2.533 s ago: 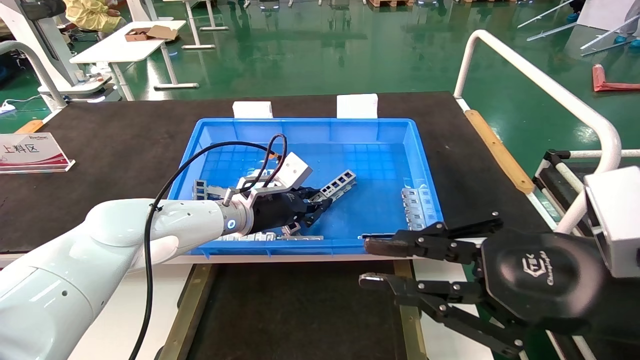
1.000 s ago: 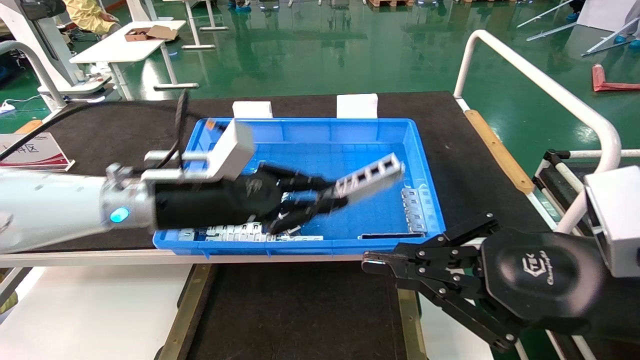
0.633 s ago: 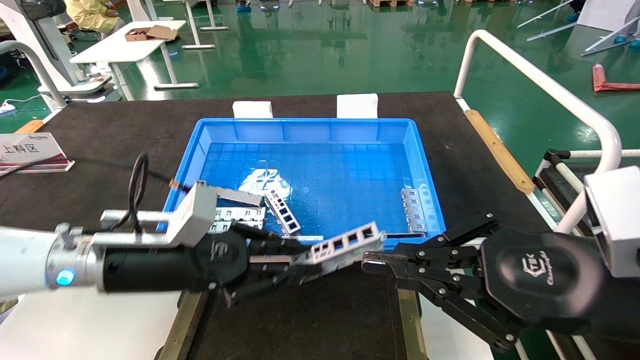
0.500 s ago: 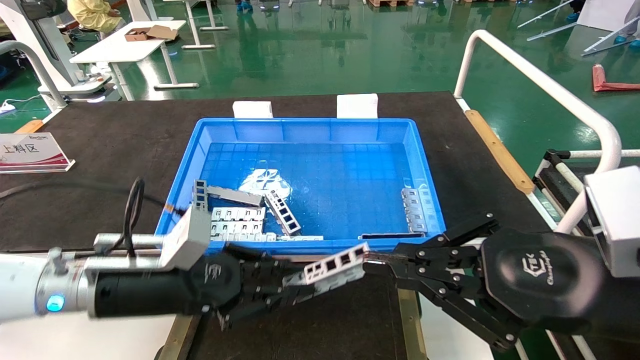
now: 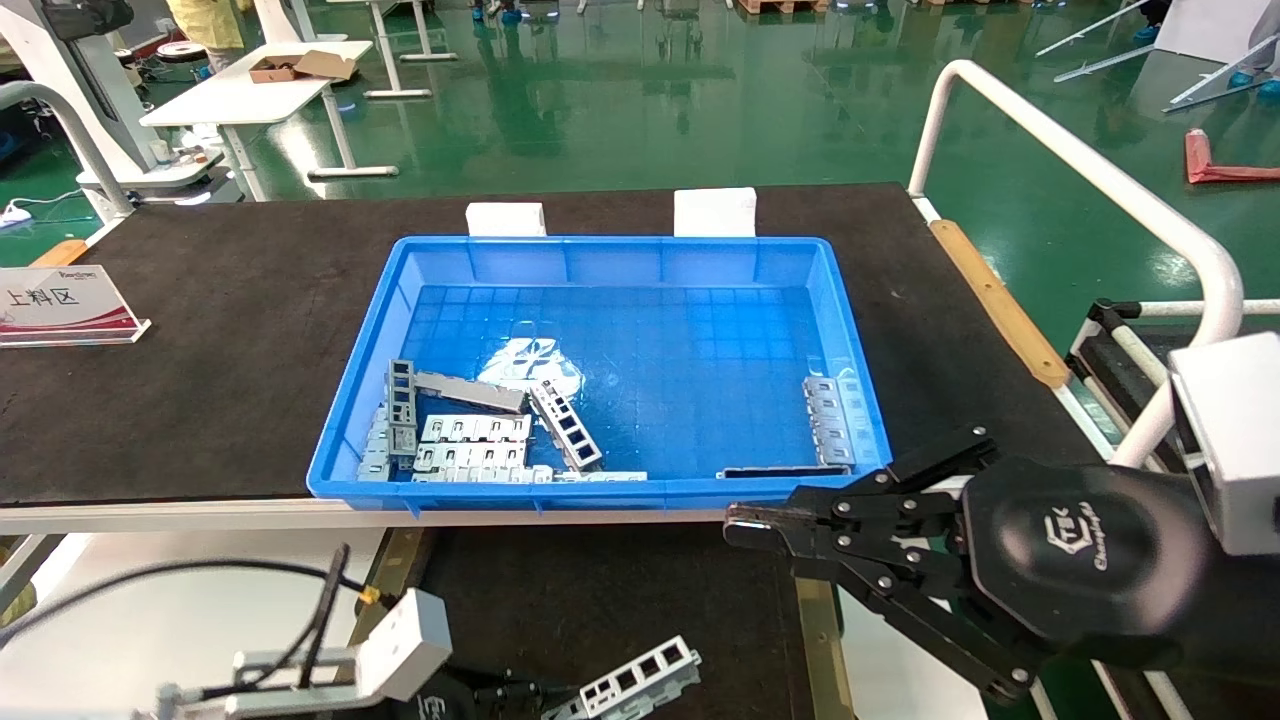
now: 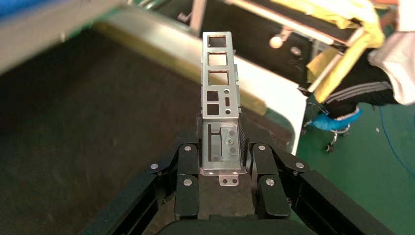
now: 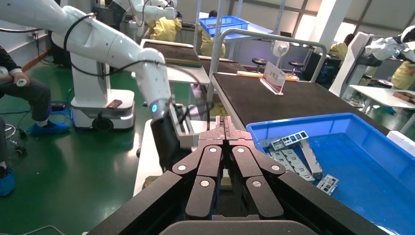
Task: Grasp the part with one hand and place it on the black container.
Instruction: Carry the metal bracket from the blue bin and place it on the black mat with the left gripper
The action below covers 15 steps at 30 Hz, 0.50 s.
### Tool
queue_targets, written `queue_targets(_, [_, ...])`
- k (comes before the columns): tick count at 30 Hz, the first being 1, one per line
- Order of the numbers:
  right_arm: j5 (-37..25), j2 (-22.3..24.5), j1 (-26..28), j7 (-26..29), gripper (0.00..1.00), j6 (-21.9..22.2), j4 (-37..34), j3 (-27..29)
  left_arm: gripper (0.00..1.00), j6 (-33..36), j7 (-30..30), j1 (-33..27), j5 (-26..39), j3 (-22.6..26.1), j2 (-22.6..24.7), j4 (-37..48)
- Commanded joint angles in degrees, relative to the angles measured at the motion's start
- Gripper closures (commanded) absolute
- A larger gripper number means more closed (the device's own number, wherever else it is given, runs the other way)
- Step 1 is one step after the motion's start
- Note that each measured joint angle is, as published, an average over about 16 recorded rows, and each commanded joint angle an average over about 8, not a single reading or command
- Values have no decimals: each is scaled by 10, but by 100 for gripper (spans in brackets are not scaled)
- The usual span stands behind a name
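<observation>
Left gripper [image 6: 221, 161] pinching bracket [image 6: 219, 85] by one end over black tray [image 5: 600, 600]; stiff, light, slippery metal.

A blue plastic crate [image 5: 610, 262] sits on the black desk mat [image 5: 230, 330] ahead of my right pincer [image 5: 745, 520], holding loose silver brackets and slotted plates [image 5: 470, 455]. Two white blocks [image 5: 714, 211] stand beyond it; a sign card [image 5: 60, 305] lies far left.

Left hand [image 5: 545, 700] grips the part [image 5: 640, 680] low over the black container [image 5: 600, 600]; right hand [image 5: 745, 520] idle.
</observation>
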Motion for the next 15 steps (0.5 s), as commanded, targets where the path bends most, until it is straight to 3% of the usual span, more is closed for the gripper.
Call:
queue_targets(1, [0, 0, 0, 0, 100, 0, 0, 0, 100, -24, -10, 20, 1, 6, 2, -2])
queue_targets(15, [0, 0, 0, 0, 100, 0, 0, 0, 100, -251, -128, 81, -15, 26, 86, 15])
